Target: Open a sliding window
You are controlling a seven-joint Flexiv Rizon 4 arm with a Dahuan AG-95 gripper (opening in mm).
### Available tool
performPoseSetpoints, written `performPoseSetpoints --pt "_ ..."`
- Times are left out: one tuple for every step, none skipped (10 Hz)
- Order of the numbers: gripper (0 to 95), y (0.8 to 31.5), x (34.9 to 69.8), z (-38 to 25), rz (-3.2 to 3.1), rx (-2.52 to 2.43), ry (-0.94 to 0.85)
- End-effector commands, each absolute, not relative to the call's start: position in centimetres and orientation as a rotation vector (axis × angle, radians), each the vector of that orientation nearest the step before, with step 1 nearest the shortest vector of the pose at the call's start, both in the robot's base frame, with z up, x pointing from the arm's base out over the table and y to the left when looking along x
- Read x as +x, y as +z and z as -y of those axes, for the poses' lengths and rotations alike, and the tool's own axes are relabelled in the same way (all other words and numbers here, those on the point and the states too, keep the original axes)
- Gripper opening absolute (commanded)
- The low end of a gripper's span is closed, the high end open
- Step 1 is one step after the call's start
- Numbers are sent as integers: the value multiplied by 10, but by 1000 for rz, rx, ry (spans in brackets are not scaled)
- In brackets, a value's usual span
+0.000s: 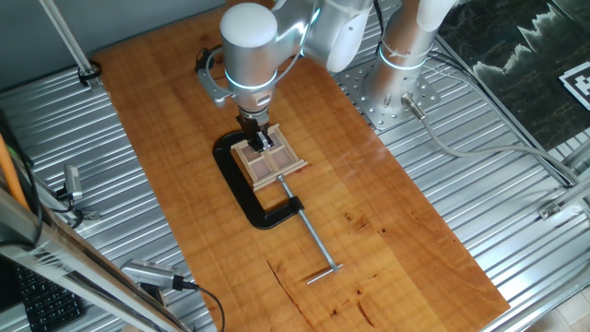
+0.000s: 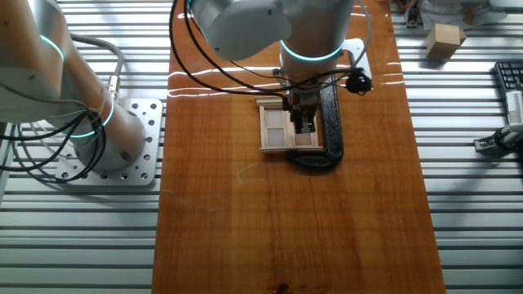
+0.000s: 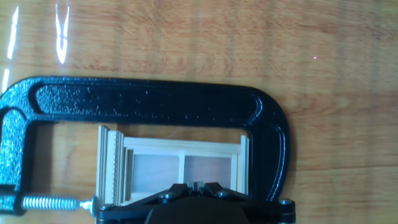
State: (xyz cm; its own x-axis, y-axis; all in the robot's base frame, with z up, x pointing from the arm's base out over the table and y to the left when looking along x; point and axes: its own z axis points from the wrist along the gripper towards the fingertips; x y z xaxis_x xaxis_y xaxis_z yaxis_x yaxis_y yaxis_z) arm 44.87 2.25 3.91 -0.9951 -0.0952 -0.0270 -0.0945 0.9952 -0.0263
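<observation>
Touching sliding window point(image 1: 269, 161), pincer point(image 1: 263, 141) nearly closed

A varnished reddish-brown wooden board point(image 1: 387, 212) is laid across a bench of ribbed aluminium slats point(image 1: 120, 184). Bright streaks of overhead light are reflected on the board's far end in the other fixed view. A perforated metal plate point(image 2: 139, 159) is set on the slats at the left there. A small wooden block point(image 2: 445, 41) and part of a black keyboard point(image 2: 508, 77) are seen at the far right.
</observation>
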Motion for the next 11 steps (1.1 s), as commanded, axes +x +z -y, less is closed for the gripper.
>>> performPoseSetpoints --pt "0 39 448 -22 -3111 -145 -42" --pt "0 38 449 -22 -3113 -145 -42" --pt "0 36 449 -21 -3116 -143 -44" --pt "0 35 449 -21 -3117 -143 -45" --pt "0 34 450 -22 -3119 -143 -46" --pt "0 35 450 -22 -3121 -143 -47" --pt "0 35 450 -22 -3124 -142 -47" --pt "0 35 450 -22 -3128 -140 -49" --pt "0 35 450 -22 -3131 -137 -49" --pt "0 35 451 -22 -3131 -131 -49" --pt "0 35 451 -22 -3136 -118 -48"
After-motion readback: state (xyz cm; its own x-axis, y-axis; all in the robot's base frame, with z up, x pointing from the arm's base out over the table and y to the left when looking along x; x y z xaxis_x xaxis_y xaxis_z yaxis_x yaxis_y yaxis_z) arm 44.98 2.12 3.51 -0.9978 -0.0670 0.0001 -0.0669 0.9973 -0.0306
